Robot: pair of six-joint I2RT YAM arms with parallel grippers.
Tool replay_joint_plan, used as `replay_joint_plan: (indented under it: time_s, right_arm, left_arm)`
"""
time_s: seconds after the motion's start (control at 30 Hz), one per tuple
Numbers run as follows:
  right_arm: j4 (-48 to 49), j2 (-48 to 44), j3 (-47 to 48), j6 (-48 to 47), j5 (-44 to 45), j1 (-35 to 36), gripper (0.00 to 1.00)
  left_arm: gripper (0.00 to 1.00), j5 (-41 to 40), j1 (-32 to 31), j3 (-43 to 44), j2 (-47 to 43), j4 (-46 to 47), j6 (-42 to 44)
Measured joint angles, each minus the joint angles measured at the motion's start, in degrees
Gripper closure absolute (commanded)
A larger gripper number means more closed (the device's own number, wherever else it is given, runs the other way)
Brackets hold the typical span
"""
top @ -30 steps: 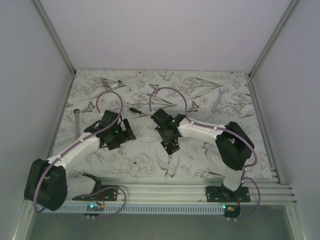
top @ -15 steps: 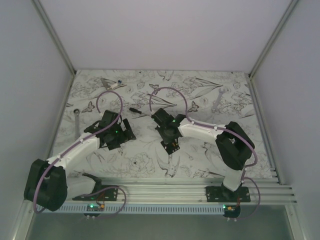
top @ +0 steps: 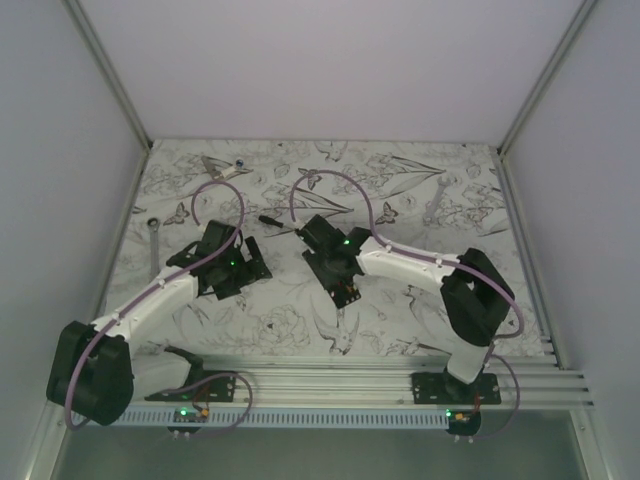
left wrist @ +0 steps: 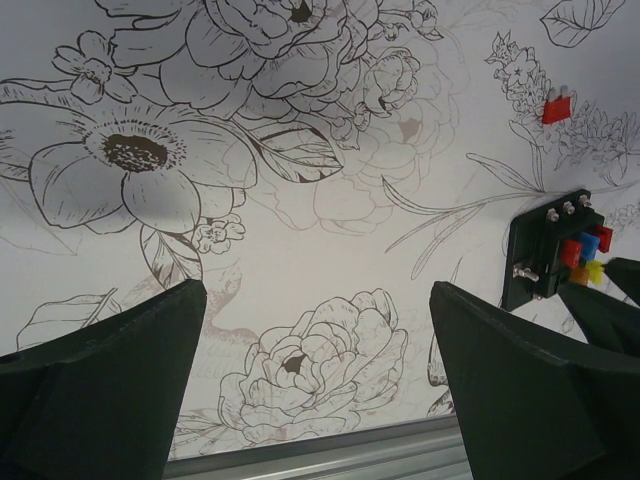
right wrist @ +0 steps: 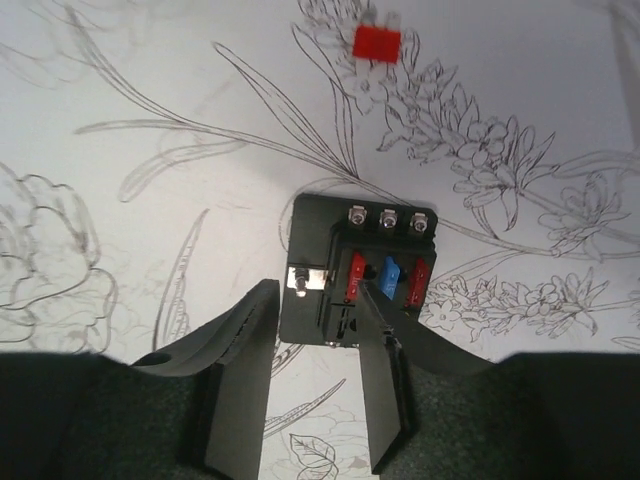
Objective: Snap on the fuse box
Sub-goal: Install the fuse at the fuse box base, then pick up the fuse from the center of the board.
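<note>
Overhead looks down; both close wrist views share fuse box (right wrist: pixel 362 262).

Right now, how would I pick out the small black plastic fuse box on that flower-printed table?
Find the middle of the white flower-printed table, just beneath the right gripper. There lies the fuse box, a small black square plastic block with three silver screws along one edge. Unlike the loose red fuse nearby, it holds red and blue fuses in slots.

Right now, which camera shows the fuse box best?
Right wrist: the fuse box sits near the centre of the frame, seen from above, with its screws and its red and blue fuses plain. Left wrist shows it only small and at an angle at the right edge. In the top external view only its edge shows, just beneath the right gripper.
</note>
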Motion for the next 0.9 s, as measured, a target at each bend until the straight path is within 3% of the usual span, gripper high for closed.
replay_joint_plan:
  time_s: [0.33, 0.6, 0.9]
  right_arm:
    - [5.6, -0.2, 2.5, -0.9, 3.1, 0.1, 0.39]
    - [9.0, 9.8, 5.7, -1.0, 3.2, -1.7, 0.42]
    - [10.6, 14.5, 9.4, -1.4, 2.6, -3.8, 0.48]
  left_arm:
    - [0.0, 0.8, 2.3, -0.8, 0.0, 0.0, 0.0]
    - [0.0, 2.4, 4.2, -1.7, 0.0, 0.2, 0.0]
    - [0.0, 3.0, 4.4, -1.7, 0.0, 0.3, 0.0]
